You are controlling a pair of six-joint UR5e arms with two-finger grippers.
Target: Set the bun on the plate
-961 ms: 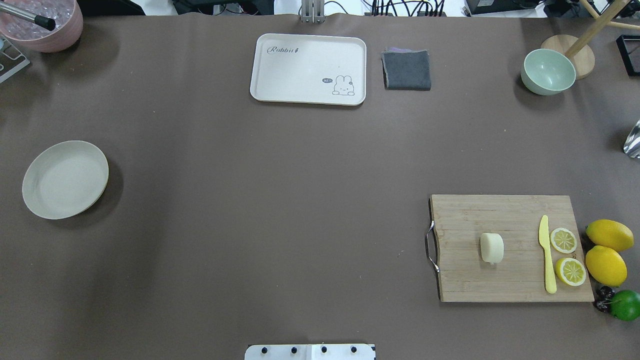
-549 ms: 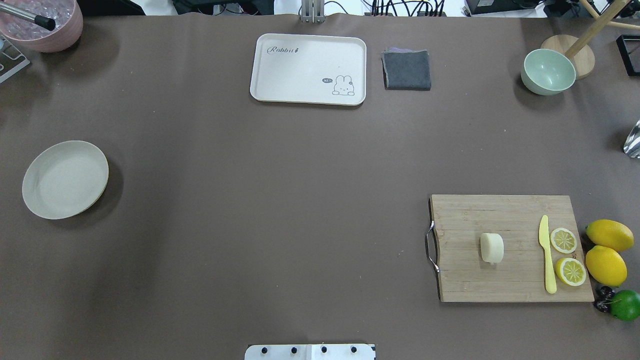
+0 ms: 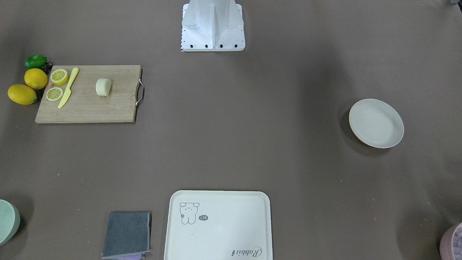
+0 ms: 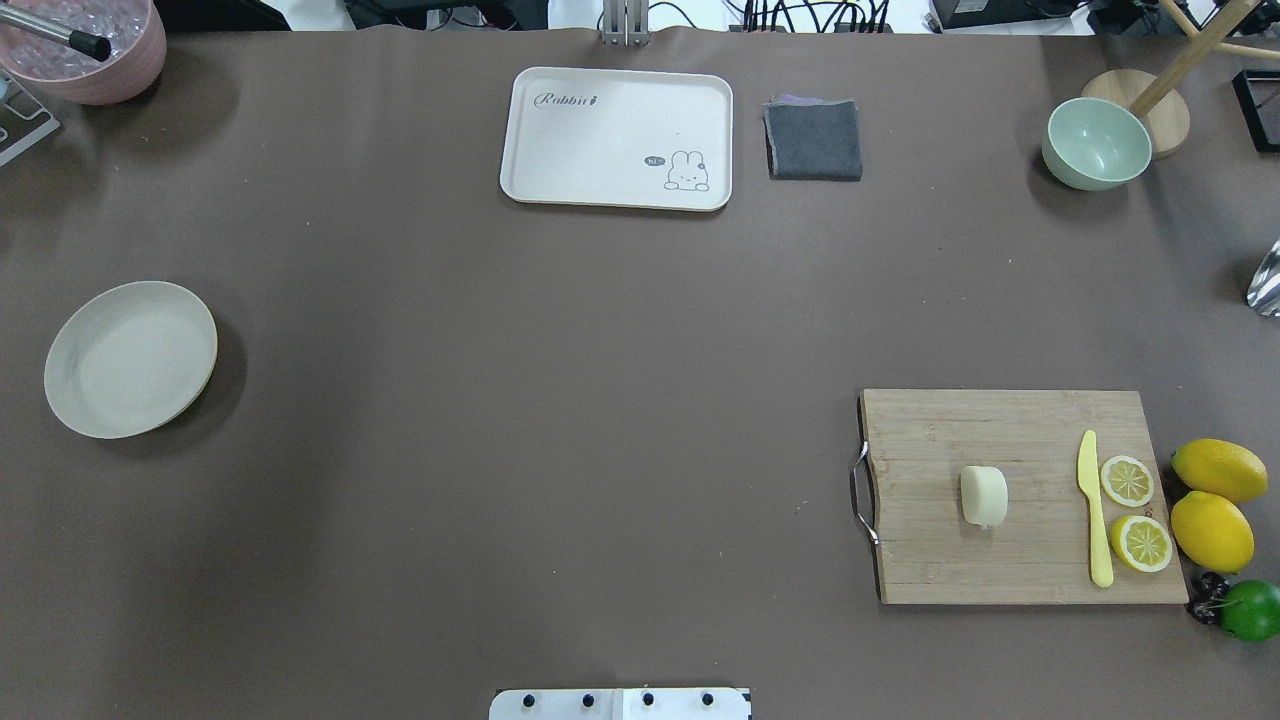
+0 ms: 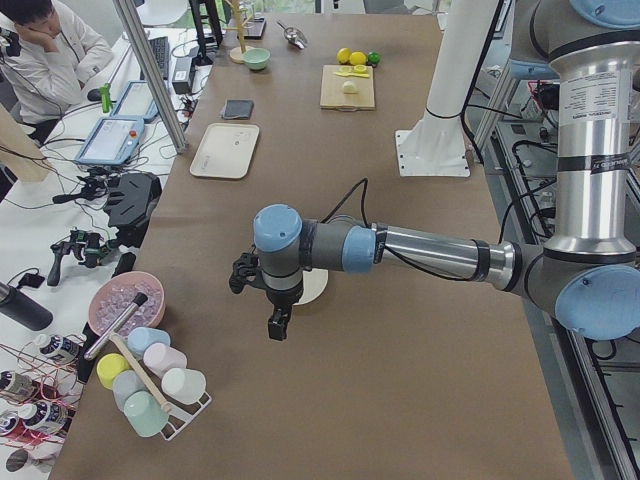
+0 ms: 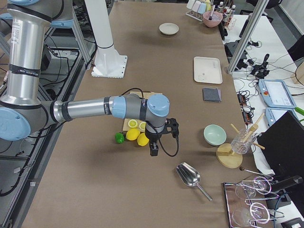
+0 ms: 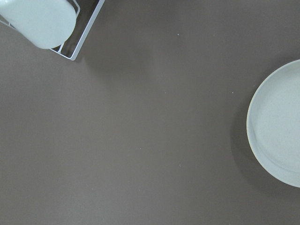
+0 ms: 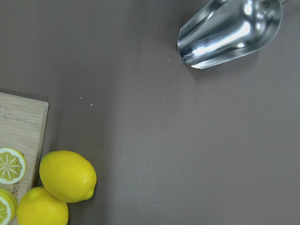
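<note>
The pale cream bun (image 4: pixel 984 496) (image 3: pixel 103 87) lies on a wooden cutting board (image 4: pixel 1020 430) at the table's right side. The round off-white plate (image 4: pixel 130 359) (image 3: pixel 376 123) sits empty far over on the left, and its edge (image 7: pixel 279 126) shows in the left wrist view. My left gripper (image 5: pixel 276 328) hangs over the table beside the plate, seen only in the exterior left view; I cannot tell its state. My right gripper (image 6: pixel 154 151) hovers just past the lemons beyond the board's end, seen only in the exterior right view; its state is likewise unclear.
On the board are a yellow knife (image 4: pixel 1095 510) and two lemon slices (image 4: pixel 1127 480); two lemons (image 4: pixel 1212 530) and a lime (image 4: pixel 1252 610) lie beside it. A cream tray (image 4: pixel 617 138), grey cloth (image 4: pixel 813 139), green bowl (image 4: pixel 1096 143), metal scoop (image 8: pixel 229 30) and pink bowl (image 4: pixel 85 45) line the edges.
</note>
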